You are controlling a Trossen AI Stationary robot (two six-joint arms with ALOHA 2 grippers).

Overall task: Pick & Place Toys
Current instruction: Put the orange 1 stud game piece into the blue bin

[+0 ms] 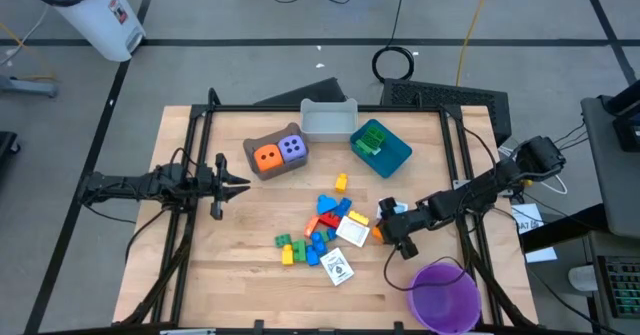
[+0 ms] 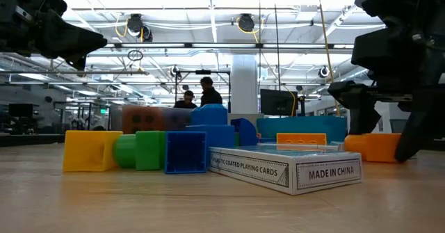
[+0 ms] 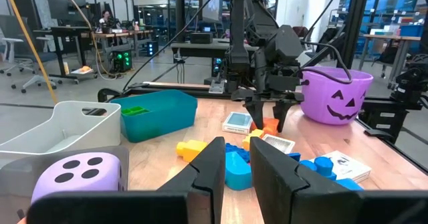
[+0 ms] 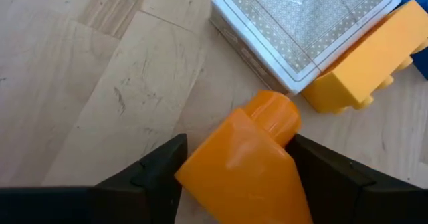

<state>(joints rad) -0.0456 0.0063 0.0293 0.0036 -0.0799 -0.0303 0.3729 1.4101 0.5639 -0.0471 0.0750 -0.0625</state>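
Between the right gripper's dark fingers, filling the right wrist view, sits an orange brick, one finger on each side of it and pressing it. It lies on the tabletop touching or just beside a yellow brick and a card box with a patterned back. The step in hand looks like the grasp of this orange brick at the right edge of the toy pile; the next move calls for the fingers to lift it straight up without dragging the card box or the yellow brick along, then carry it to a bin. In the low view a second card box lies flat near the camera, its side reading "PLASTIC COATED PLAYING CARDS" and its end "MADE IN CHINA". The left gripper waits over the tabletop's left side, its fingers close together and holding nothing. Orange and purple dice sit in the brown bin; a green piece lies in the blue bin. The purple bowl carries a pumpkin face, no words.
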